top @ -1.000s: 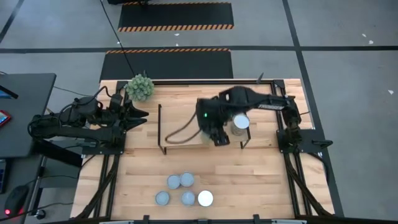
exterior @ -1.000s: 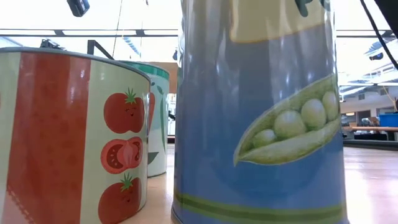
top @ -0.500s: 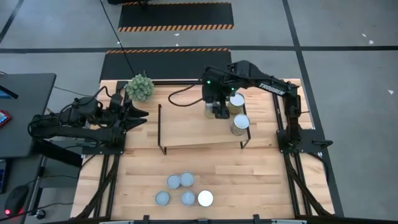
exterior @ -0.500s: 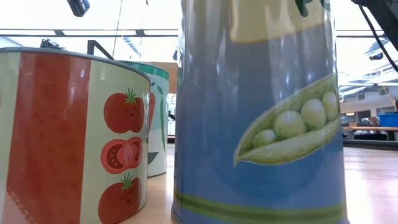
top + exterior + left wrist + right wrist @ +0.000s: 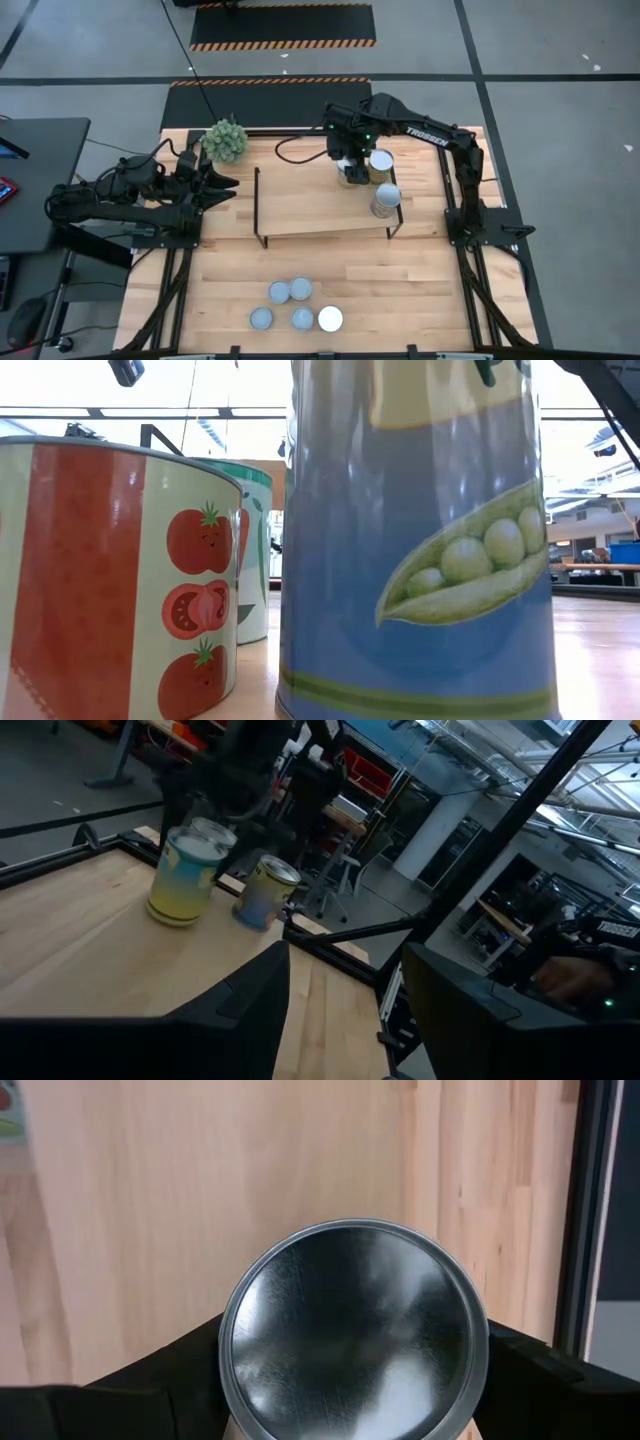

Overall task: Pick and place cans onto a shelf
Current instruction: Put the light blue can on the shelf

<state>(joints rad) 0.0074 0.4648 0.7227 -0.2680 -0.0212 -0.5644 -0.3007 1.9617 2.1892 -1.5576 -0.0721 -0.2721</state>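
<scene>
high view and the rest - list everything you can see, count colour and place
silver-topped tin cans on the shelf: three, far right part; one sits between the right gripper's fingers
cans at the table's near edge: five; four pale blue-grey tops, one white top; the low view shows tomato and pea labels
low light-wood shelf with black end frames: one, table middle
green ball-shaped plant: one, far left corner
wooden table: one
left gripper: open, holding nothing, left of the shelf
right gripper: fingers either side of a can at the shelf's far edge
</scene>
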